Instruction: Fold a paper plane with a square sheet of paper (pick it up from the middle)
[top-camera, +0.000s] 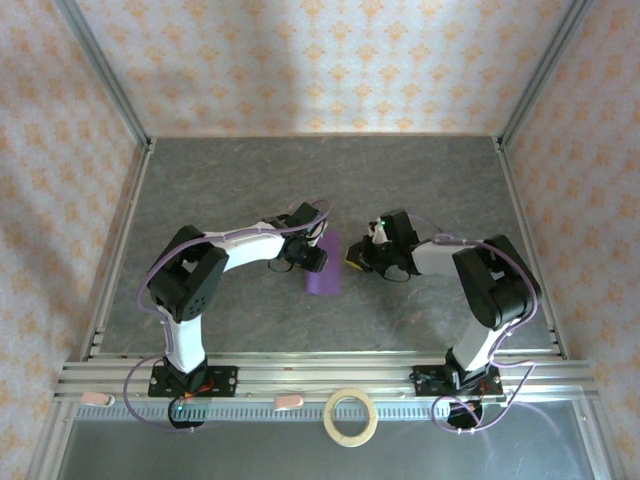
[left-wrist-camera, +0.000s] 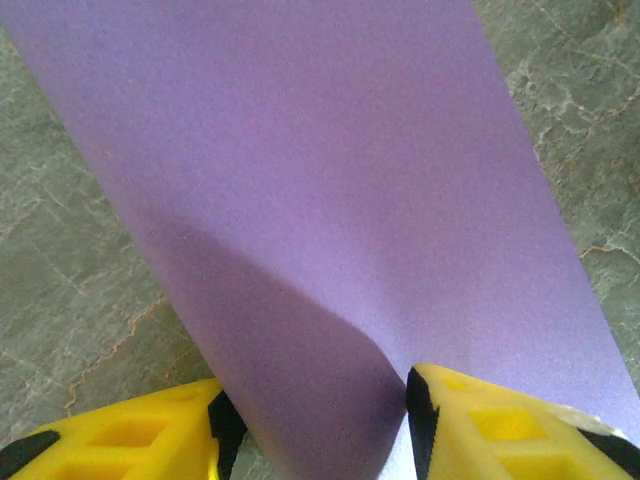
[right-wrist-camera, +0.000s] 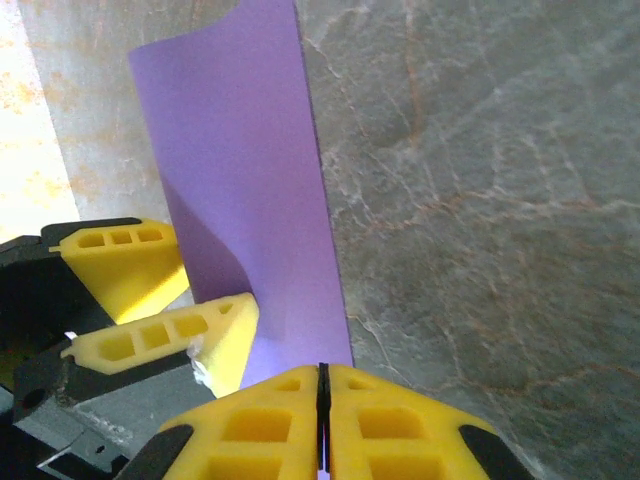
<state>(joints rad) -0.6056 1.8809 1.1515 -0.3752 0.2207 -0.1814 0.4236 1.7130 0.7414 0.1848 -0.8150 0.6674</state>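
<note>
The square sheet of paper (top-camera: 325, 275) is purple and stands bent up off the table between my two grippers. In the left wrist view the paper (left-wrist-camera: 330, 180) curves down into my left gripper (left-wrist-camera: 315, 410); the yellow fingers (left-wrist-camera: 500, 425) stand partly apart with the bend filling the gap and touching both black pads. My left gripper (top-camera: 316, 257) is at the sheet's left side. My right gripper (right-wrist-camera: 321, 368) is nearly shut but empty, just short of the paper (right-wrist-camera: 240, 170), a sliver of purple showing in the slit. It sits at the sheet's right (top-camera: 360, 260). No paper plane shape shows.
A tan tape ring (top-camera: 351, 416) lies on the near rail between the arm bases. The grey marbled table (top-camera: 420, 190) stretches behind the grippers, with patterned walls around it. The left gripper's yellow fingers (right-wrist-camera: 150, 335) sit close to my right one.
</note>
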